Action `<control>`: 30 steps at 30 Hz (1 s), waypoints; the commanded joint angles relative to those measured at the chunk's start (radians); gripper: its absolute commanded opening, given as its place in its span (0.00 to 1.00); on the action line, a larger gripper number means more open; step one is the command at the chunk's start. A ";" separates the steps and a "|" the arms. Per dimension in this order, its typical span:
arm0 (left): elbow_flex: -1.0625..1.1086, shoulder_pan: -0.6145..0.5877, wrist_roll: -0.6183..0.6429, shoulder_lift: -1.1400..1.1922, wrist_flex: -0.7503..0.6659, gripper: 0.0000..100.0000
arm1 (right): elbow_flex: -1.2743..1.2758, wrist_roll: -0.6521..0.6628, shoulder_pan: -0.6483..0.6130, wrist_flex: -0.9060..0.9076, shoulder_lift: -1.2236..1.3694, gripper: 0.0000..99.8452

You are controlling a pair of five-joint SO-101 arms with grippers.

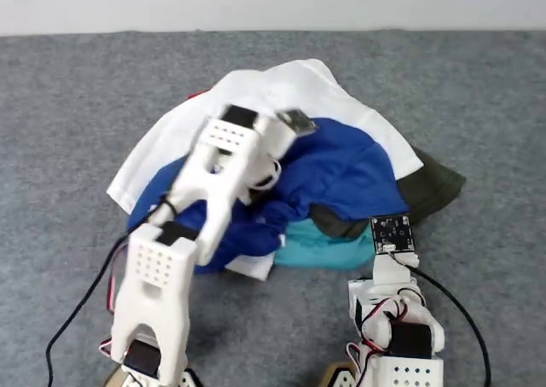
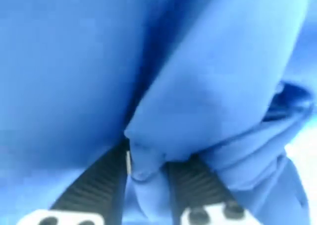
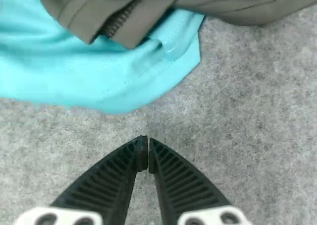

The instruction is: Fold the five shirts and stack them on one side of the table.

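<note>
Fingers of my outstretched left gripper (image 2: 151,158) pinch the blue shirt (image 2: 223,76); my right gripper (image 3: 147,140) sits closed, empty, at the tabletop's (image 3: 247,111) near edge.

High camera overlooks the shirt pile (image 1: 341,165); wrist cameras face it closely.
</note>
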 commanded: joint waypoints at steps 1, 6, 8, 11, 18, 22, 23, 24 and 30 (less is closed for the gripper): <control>-0.051 -0.103 0.044 -0.213 0.015 0.01 | 0.015 -0.008 -0.002 -0.013 -0.012 0.01; -0.051 -0.239 0.100 -0.428 0.012 0.01 | 0.015 -0.008 -0.002 -0.013 -0.012 0.01; -0.053 -0.293 0.114 -0.506 0.009 0.01 | 0.015 -0.008 -0.002 -0.013 -0.012 0.01; -0.053 -0.379 0.115 -0.611 0.009 0.01 | 0.015 -0.008 -0.002 -0.013 -0.012 0.01; -0.053 -0.651 0.115 -0.789 -0.028 0.01 | 0.015 -0.008 -0.002 -0.013 -0.012 0.01; -0.051 -0.853 0.115 -0.850 -0.097 0.01 | 0.015 -0.008 -0.002 -0.013 -0.012 0.01; -0.051 -0.898 0.112 -0.856 -0.110 0.01 | 0.015 -0.008 -0.002 -0.013 -0.012 0.01; -0.051 -0.942 0.110 -0.859 -0.124 0.01 | 0.015 -0.008 -0.002 -0.013 -0.012 0.01; -0.048 -1.171 0.109 -0.859 -0.221 0.01 | 0.015 -0.008 -0.002 -0.013 -0.012 0.01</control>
